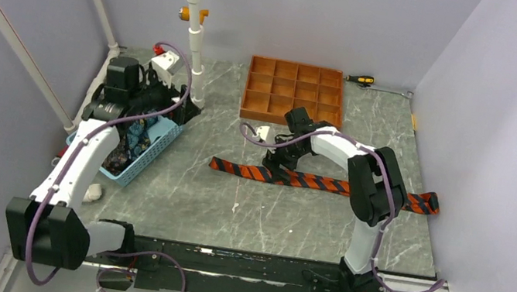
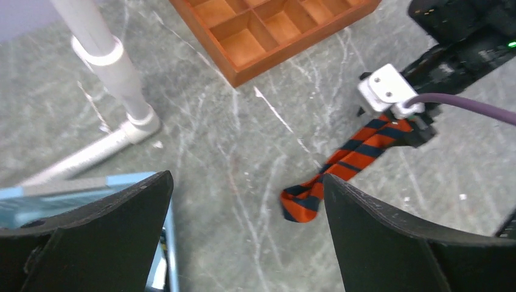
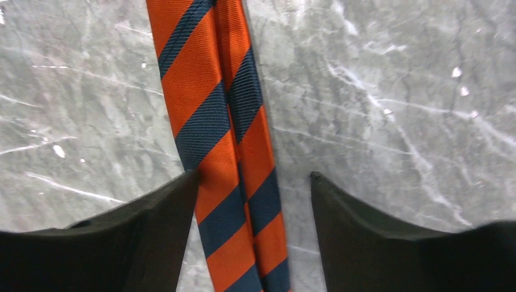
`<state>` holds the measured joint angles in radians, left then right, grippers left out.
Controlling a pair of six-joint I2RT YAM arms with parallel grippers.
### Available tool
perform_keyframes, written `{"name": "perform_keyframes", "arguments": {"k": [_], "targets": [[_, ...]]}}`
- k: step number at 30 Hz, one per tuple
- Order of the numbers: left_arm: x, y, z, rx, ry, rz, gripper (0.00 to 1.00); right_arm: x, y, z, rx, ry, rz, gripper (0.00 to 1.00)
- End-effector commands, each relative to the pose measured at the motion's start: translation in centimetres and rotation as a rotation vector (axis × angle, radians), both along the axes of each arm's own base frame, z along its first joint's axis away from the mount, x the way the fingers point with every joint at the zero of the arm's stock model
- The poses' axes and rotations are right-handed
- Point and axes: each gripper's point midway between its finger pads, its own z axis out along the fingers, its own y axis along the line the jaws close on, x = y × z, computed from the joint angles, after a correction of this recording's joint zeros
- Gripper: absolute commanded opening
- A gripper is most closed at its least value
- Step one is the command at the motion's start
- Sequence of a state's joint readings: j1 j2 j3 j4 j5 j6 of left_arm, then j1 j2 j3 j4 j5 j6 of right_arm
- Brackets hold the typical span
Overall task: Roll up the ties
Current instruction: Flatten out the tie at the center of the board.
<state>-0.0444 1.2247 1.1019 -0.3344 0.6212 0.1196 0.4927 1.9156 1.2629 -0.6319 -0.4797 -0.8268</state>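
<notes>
grey marble table (image 1: 229, 212) under lilac walls, with the striped tie (image 1: 320, 182) lying flat and stretched across it, well apart from the wooden tray (image 1: 293, 93). the right gripper (image 3: 254, 176) straddles the tie some way in from the tip (image 2: 301, 204), fingers apart, cloth between them but not pinched. the left gripper (image 2: 246, 179) hangs wide apart and empty by the blue basket (image 1: 153, 149). for a tidy roll, i would take hold at the very tip, not further along, and squarely across the width, so the turns stack evenly. the right wrist view shows two striped layers side by side, which the overhead view loses. the left wrist view shows the tip slightly curled.
</notes>
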Motion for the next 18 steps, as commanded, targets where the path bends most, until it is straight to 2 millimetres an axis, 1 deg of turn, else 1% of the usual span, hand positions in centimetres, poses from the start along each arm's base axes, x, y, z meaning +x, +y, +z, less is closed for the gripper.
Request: {"name": "perform_keyframes", "arguments": {"k": [1, 2, 3, 4, 7, 8, 9, 11, 13, 14, 15, 17, 18], "targets": [[-0.7, -0.6, 0.0, -0.095, 0.07, 0.014, 0.99, 0.6, -0.3, -1.4, -0.036, -0.008, 0.022, 0.6], [-1.7, -1.3, -0.6, -0.104, 0.111, -0.071, 0.99, 0.6, -0.3, -1.5, -0.037, -0.005, 0.024, 0.52], [-2.1, -1.7, -0.6, -0.137, 0.138, -0.103, 0.99, 0.5, -0.3, -1.6, -0.037, -0.001, 0.026, 0.47], [-2.1, -2.0, -0.6, -0.182, 0.168, -0.091, 0.99, 0.4, -0.3, -1.6, -0.036, 0.004, 0.028, 0.43], [-2.3, -2.5, -0.7, -0.262, 0.136, -0.075, 0.99, 0.2, -0.1, -1.6, -0.032, 0.02, 0.032, 0.34], [-2.7, -2.7, -1.3, -0.282, 0.142, -0.08, 0.99, 0.1, -0.1, -1.6, -0.031, 0.026, 0.034, 0.35], [-2.9, -2.9, -1.5, -0.298, 0.139, -0.091, 0.99, 0.0, -0.1, -1.5, -0.028, 0.032, 0.036, 0.37], [-3.7, -3.7, -2.2, -0.327, 0.178, -0.138, 0.99, -0.2, 0.1, -1.2, -0.022, 0.041, 0.036, 0.49], [-4.6, -4.6, -3.5, -0.356, 0.267, -0.188, 0.99, -0.3, 0.2, -0.6, -0.01, 0.056, 0.025, 0.58], [-5.1, -5.0, -3.8, -0.368, 0.297, -0.208, 0.99, -0.2, 0.4, -0.2, -0.004, 0.056, 0.014, 0.64], [-5.5, -5.4, -4.3, -0.389, 0.343, -0.219, 0.99, 0.0, 0.5, 0.5, 0.008, 0.053, -0.005, 0.7], [-6.3, -6.4, -5.0, -0.449, 0.409, -0.248, 0.99, 0.8, 0.6, 2.3, 0.052, 0.05, -0.067, 0.76], [-6.7, -6.9, -5.5, -0.469, 0.44, -0.257, 0.99, 1.3, 0.6, 3.6, 0.079, 0.045, -0.095, 0.79]]}}
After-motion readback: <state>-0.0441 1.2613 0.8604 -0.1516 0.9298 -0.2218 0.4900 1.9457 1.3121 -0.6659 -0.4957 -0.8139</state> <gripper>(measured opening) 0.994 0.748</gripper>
